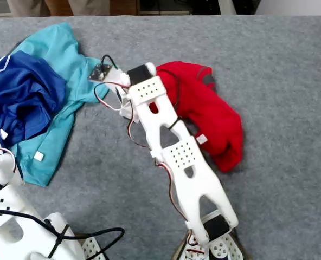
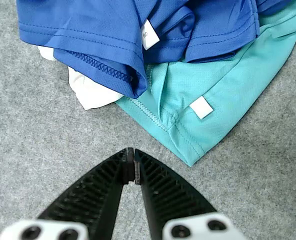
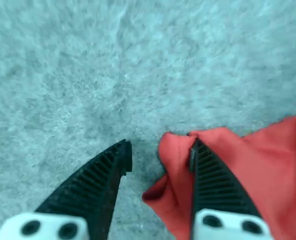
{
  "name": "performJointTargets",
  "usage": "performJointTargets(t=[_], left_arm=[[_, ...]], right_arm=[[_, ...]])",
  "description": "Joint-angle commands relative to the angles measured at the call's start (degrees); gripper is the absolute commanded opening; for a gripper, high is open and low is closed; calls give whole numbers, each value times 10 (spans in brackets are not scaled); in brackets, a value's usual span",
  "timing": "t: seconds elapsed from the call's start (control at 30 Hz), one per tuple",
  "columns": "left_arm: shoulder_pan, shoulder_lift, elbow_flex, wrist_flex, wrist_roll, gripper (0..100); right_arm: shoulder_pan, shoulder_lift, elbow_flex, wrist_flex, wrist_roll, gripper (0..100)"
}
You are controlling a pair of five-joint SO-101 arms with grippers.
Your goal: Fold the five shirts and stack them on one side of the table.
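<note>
A red shirt [image 1: 209, 116] lies crumpled at the table's middle. My right arm [image 1: 171, 146] stretches from the front edge to the shirt's left end. In the right wrist view my right gripper [image 3: 158, 152] is open, with a fold of the red shirt [image 3: 175, 150] between its fingers and against one of them. At the far left a dark blue shirt [image 1: 22, 95] lies bunched on a teal shirt [image 1: 60, 116]. My left gripper [image 2: 130, 165] is shut and empty, just short of the teal shirt's hem [image 2: 188, 145]. A white shirt [image 2: 93, 92] peeks from under the blue shirt [image 2: 103, 35].
Grey felt [image 1: 280, 59] covers the table. My left arm's base [image 1: 8, 216] and cables [image 1: 90, 235] sit at the front left corner. Bare felt spreads to the right of the red shirt and along the back.
</note>
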Motion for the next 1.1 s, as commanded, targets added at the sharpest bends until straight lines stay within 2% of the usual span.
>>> performJointTargets(t=[0.0,0.27,0.53,0.83,1.07], left_arm=[[-4,-7,-2,-11,-6,19],[-3,-7,-2,-7,-5,19],[-5,-7,-4,-6,-5,19],[-6,-7,-4,-6,-6,19],[-7,-7,-29,-5,-6,19]], right_arm=[[-6,3,-22,-10,-6,199],[0,17,-50,-8,-4,192],[12,17,-50,-49,-5,0],[37,-32,-110,-14,-32,2],[15,-169,-150,12,-75,1]])
